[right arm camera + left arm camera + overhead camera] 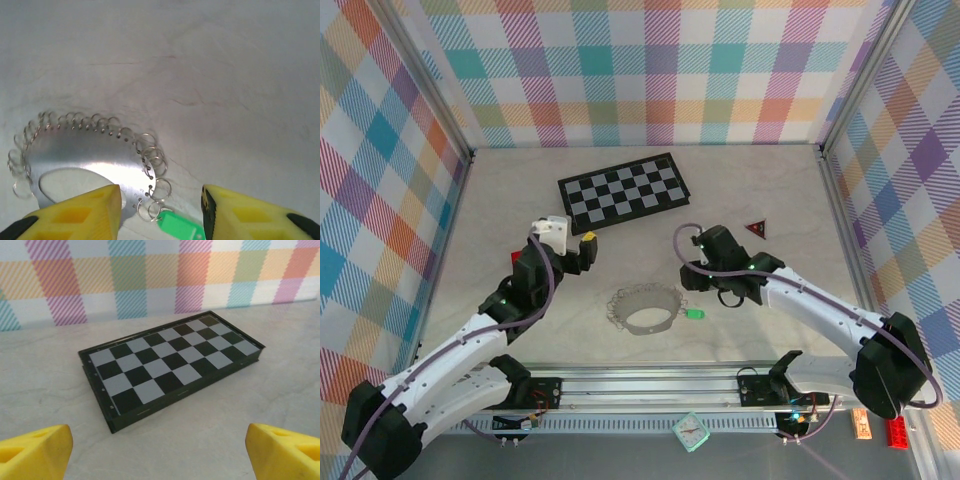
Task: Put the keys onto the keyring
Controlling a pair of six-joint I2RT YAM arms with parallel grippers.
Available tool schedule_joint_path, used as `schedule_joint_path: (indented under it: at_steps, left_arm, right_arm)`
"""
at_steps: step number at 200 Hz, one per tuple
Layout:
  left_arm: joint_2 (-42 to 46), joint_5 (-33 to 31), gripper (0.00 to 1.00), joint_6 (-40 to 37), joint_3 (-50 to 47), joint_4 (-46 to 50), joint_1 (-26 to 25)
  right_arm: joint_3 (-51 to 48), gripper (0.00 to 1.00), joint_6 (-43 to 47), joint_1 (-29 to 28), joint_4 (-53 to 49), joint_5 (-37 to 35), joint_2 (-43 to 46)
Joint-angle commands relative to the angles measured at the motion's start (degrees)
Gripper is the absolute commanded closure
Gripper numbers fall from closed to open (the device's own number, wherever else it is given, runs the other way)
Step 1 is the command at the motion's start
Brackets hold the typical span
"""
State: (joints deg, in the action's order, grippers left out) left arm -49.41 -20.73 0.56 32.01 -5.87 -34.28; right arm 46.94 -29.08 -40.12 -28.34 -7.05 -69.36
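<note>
Left gripper [160,452] jaws wide open and right gripper [161,202] jaws part open, both empty — right hangs over the green key [181,228], on the surface [225,75] at the rim of the keyring [90,160]. Risk: closing catches a loop [161,189] too, dragging the keyring.

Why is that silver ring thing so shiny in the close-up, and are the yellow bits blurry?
Right wrist view: the keyring catches the light, with a pale glare on its metal; the right end effector has yellow fingers close to the lens, slightly soft. Left wrist view: the chessboard looks crisp and evenly lit.
</note>
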Motion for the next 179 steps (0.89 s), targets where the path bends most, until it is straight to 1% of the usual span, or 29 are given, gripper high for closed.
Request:
schedule_joint_path:
  at_steps: [1, 21, 43, 69, 90, 118, 179]
  left_arm:
    - [-1.78, 4.81, 0.11, -0.40, 2.07, 0.24, 0.62]
    - [-3.31, 5.95, 0.11, 0.85, 1.83, -0.24, 0.62]
    - [-4.03, 7.31, 0.11, 2.14, 1.78, -0.06, 0.66]
    - [-4.53, 10.18, 0.11, 3.64, 3.04, 2.45, 0.70]
    - [-4.86, 12.07, 0.12, 5.56, 2.41, 2.04, 0.71]
    - [-5.35, 10.85, 0.11, 5.81, 1.65, 1.08, 0.71]
    - [-5.32, 10.89, 0.11, 5.90, 1.66, 0.12, 0.71]
  right_arm:
    - [-3.34, 0.54, -23.91, -0.04, -1.27, -0.64, 2.17]
    - [-8.31, 0.55, -31.97, -0.13, 3.34, 2.33, 3.56]
    - [-11.18, 0.55, -35.55, 0.03, 6.59, 3.93, 3.62]
    - [-12.09, 0.54, -37.66, 0.00, 7.96, 4.38, 2.63]
    - [-12.16, 0.54, -39.49, 0.19, 8.69, 4.62, 1.72]
    - [-12.74, 0.54, -42.09, 0.39, 8.52, 5.11, 0.90]
    - [-14.05, 0.58, -44.98, 1.01, 9.33, 5.29, 1.14]
